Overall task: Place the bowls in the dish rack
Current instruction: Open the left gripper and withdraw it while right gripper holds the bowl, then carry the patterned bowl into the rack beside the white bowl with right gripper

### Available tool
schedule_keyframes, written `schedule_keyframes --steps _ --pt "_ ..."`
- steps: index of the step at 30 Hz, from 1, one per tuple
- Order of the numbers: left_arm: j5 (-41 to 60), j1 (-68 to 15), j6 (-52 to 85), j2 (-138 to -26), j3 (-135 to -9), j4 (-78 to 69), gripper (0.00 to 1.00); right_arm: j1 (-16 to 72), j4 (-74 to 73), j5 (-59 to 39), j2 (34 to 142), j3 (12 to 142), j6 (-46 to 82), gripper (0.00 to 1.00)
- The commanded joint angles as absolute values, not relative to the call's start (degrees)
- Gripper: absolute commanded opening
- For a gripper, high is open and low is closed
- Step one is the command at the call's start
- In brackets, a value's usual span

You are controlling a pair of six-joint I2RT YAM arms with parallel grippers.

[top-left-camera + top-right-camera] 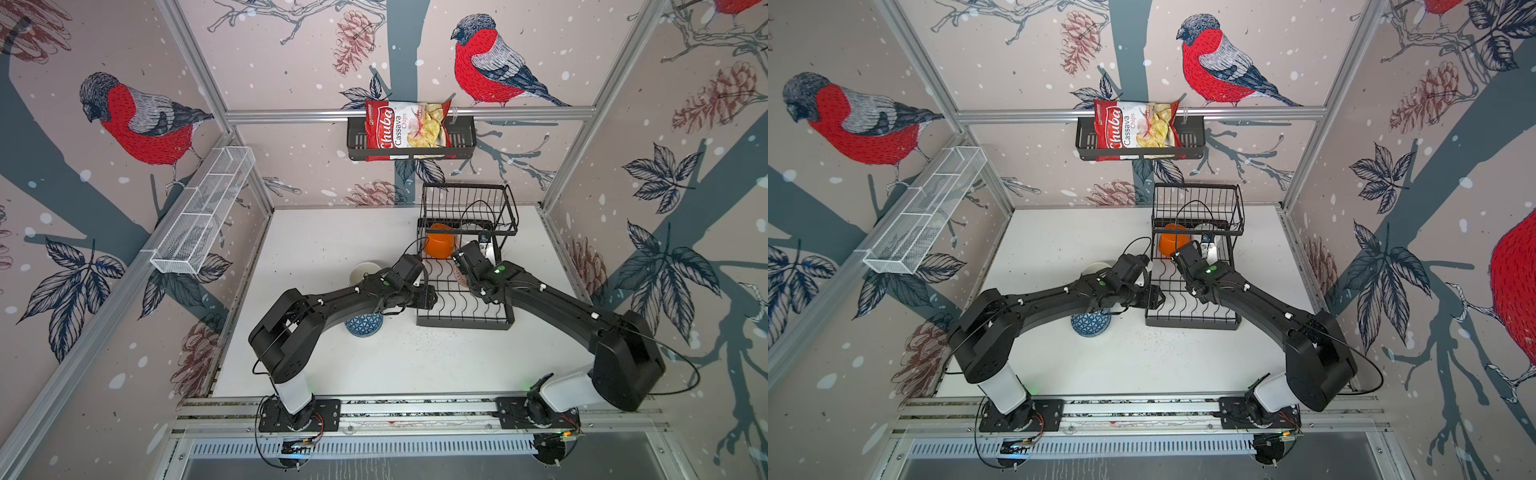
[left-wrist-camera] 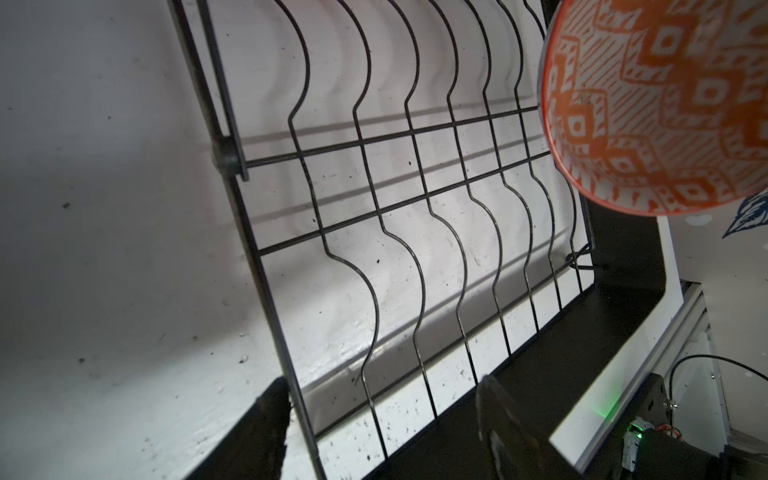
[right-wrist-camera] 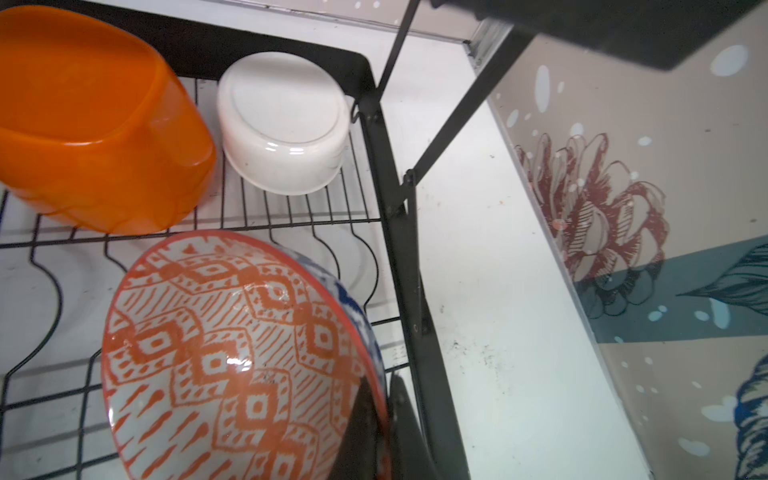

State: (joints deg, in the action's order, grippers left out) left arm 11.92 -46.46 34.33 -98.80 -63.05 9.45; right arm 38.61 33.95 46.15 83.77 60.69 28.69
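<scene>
While pinching the orange-patterned bowl by its rim in the right hand, holds it tilted over the dish rack near the orange bowl, with left hand spread, empty

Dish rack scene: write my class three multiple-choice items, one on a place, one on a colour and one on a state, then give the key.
1. Where is the chips bag? A in a bowl; B in the black wall basket; C on a plate.
2. What colour is the patterned bowl standing on the table? A green; B blue; C yellow.
3. How does the white bowl sit in the dish rack? A mouth up; B filled with chips; C mouth down.
Key: 1 B, the bag stands in the basket on the back wall; 2 B, both top views show its blue pattern; 3 C, its base ring faces up.
</scene>
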Motion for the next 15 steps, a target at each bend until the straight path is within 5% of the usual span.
schedule_keyframes --steps 1,15 --pt "12.89 -46.67 32.30 -98.12 -63.72 6.94 0.71 38.58 33.40 53.03 84.32 60.38 30.50 0.00" --pt "4.15 -43.61 30.67 -91.42 -61.54 10.85 0.76 38.66 34.26 63.40 91.13 61.11 29.68 0.00"
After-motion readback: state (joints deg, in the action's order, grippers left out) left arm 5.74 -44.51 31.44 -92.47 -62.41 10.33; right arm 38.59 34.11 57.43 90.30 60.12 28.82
